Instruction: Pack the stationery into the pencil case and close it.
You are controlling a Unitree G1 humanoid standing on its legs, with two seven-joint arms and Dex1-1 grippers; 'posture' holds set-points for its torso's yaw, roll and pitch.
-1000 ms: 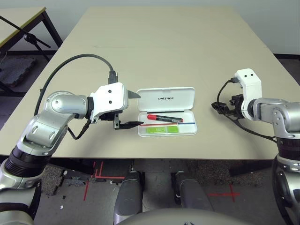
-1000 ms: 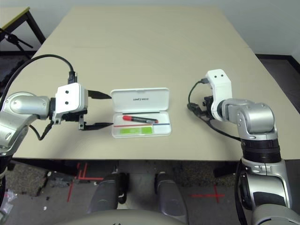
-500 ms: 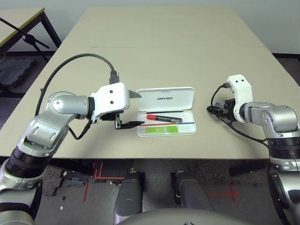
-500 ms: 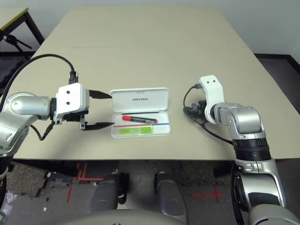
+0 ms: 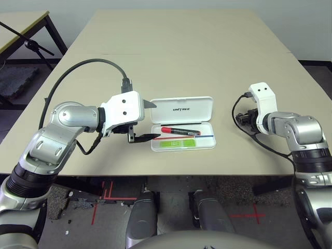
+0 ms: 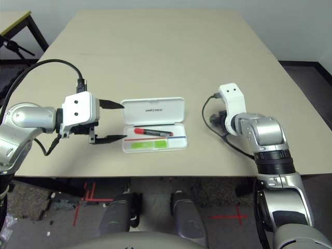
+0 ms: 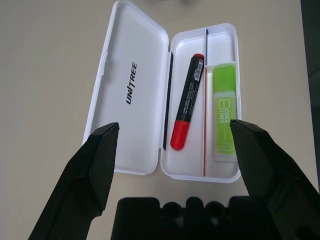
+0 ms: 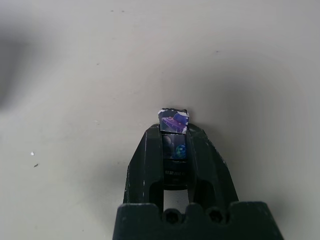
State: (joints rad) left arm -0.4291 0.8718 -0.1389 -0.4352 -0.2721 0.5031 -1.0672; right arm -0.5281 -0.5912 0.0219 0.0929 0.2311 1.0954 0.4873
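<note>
On the beige table (image 5: 181, 62) the white pencil case (image 5: 182, 123) lies open, red-capped marker (image 5: 180, 130) and green highlighter (image 5: 179, 143) already inside. The left gripper (image 5: 147, 121), fingers spread wide, waits at its end, likely to steady it. Well to the right, the right gripper (image 8: 173, 150) pinches the small dark block (image 8: 173, 121) for packing.

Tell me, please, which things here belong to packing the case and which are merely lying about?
For the job:
pencil case, open
red-capped marker, in the case
green highlighter, in the case
small dark block, held in the right gripper
left gripper, open beside the case

Just lying about:
nothing else on the table
</note>
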